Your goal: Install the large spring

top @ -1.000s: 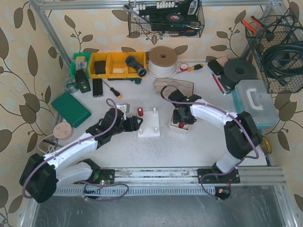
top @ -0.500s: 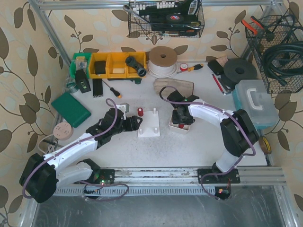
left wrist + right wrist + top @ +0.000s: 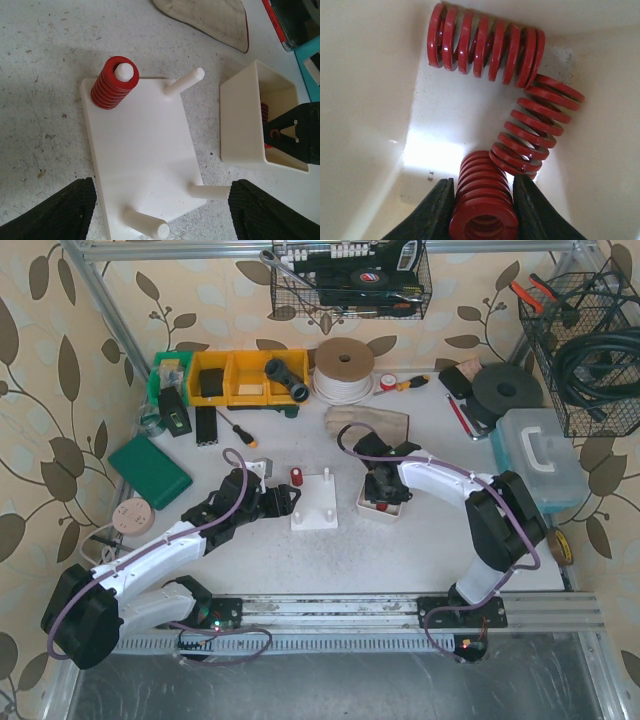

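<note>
Over on the right side of the table (image 3: 400, 550), the right arm bends out at the elbow and sweeps back left, wrist tipped down so the right gripper (image 3: 383, 492) is poking into the white bin (image 3: 380, 517). From the wrist cam, its black fingers (image 3: 437, 210) are squeezed against both sides of the large spring (image 3: 482, 200), so that one's clamped, sitting end-on at the near side of the bin. It's a chunky glossy red coil, and two other springs (image 3: 485, 47) just like it lie on their sides further in, one along the far wall and one angled down beside the grabbed spring. The bin's smooth cream plastic, a bit scuffed on the floor. The left arm stretches low and diagonal from the near left, and the left gripper (image 3: 283, 502) sits at the left edge of the white base plate (image 3: 314, 502) with its jaws spread wide, gripping nothing, its textured black pads (image 3: 60, 210) either side of the plate's end. The plate is flat matte white with round pegs (image 3: 184, 81) sticking up, and one peg already wears a red spring (image 3: 112, 82). The tabletop is speckled grey and gritty.
</note>
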Robot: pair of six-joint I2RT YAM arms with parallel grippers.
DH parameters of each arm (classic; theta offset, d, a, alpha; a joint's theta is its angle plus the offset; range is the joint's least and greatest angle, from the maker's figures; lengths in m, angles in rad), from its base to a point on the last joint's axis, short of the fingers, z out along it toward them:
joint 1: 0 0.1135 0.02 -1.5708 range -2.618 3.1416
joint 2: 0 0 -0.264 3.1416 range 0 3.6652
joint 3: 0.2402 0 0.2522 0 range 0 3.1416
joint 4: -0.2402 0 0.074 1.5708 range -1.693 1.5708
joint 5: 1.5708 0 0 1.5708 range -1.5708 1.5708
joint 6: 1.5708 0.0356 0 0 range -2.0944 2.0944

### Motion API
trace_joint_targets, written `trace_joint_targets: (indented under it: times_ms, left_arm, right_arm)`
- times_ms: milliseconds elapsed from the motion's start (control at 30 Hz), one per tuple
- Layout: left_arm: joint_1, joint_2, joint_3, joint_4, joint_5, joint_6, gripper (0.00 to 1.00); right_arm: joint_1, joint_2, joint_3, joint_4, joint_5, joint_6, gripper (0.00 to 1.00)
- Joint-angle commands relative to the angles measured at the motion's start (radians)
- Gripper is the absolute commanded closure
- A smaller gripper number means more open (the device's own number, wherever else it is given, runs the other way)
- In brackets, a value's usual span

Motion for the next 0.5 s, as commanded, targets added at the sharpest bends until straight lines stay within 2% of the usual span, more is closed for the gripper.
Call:
trace_joint_targets:
  times_ms: [0, 333, 467]
  left_arm:
    - [-0.012, -0.013, 0.001, 0.011, -0.005, -0.005, 0.23]
    - [-0.012, -0.061, 0.066, -0.085, 0.050, 0.001, 0.20]
    - [-0.012, -0.088, 0.082, -0.103, 0.095, -0.017, 0.19]
  right_arm:
    - [0.002, -0.061, -0.003, -0.033, 0.010, -0.008, 0.98]
    - [0.001, -0.275, 0.062, -0.115, 0.001, -0.074, 1.00]
    - [-0.010, -0.342, 0.059, -0.102, -0.049, -0.114, 1.00]
